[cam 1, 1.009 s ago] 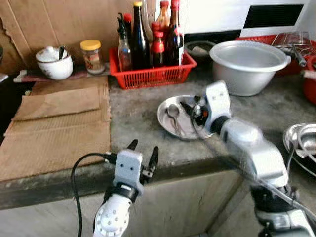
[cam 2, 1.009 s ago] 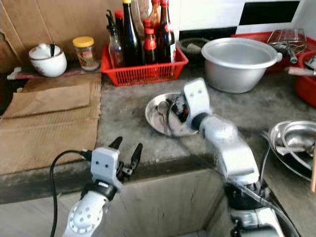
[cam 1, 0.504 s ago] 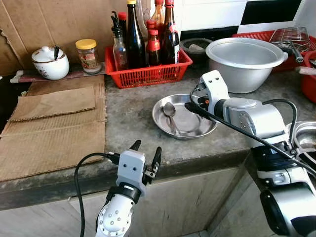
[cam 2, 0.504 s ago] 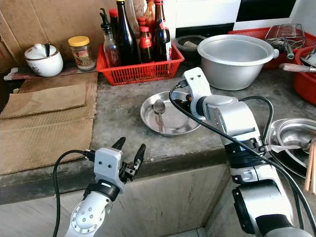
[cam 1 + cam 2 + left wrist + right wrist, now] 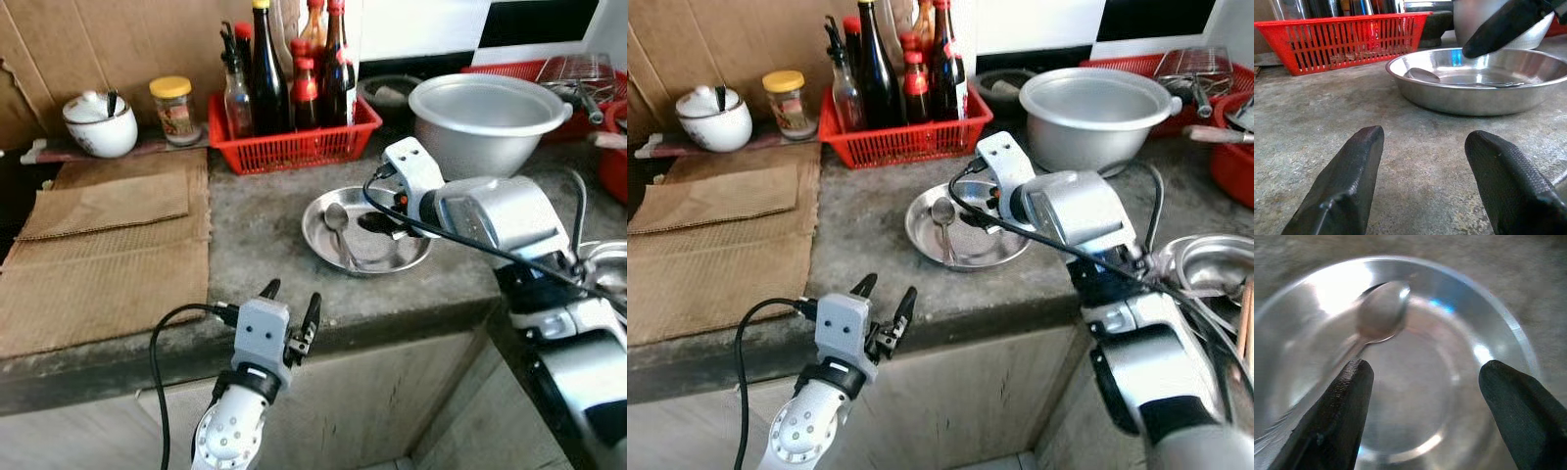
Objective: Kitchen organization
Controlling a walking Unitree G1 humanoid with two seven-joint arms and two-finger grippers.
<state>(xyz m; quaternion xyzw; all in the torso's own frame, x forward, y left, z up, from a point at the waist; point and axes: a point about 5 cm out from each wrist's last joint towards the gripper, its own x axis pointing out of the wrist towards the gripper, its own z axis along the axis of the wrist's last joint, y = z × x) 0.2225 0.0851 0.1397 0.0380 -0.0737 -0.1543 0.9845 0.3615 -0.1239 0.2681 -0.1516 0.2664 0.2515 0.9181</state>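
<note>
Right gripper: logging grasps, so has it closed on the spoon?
No, the right gripper is open above the steel plate, spoon untouched.

The robot has two shiny silver arms with round joints. The left gripper [image 5: 290,302] has a grey boxy block with two small dark dots, and two long black fingers [image 5: 1339,191] with a rough, bumpy skin. A black cable loops from it. The right gripper [image 5: 1422,406] has black cables running along its silver arm.
</note>
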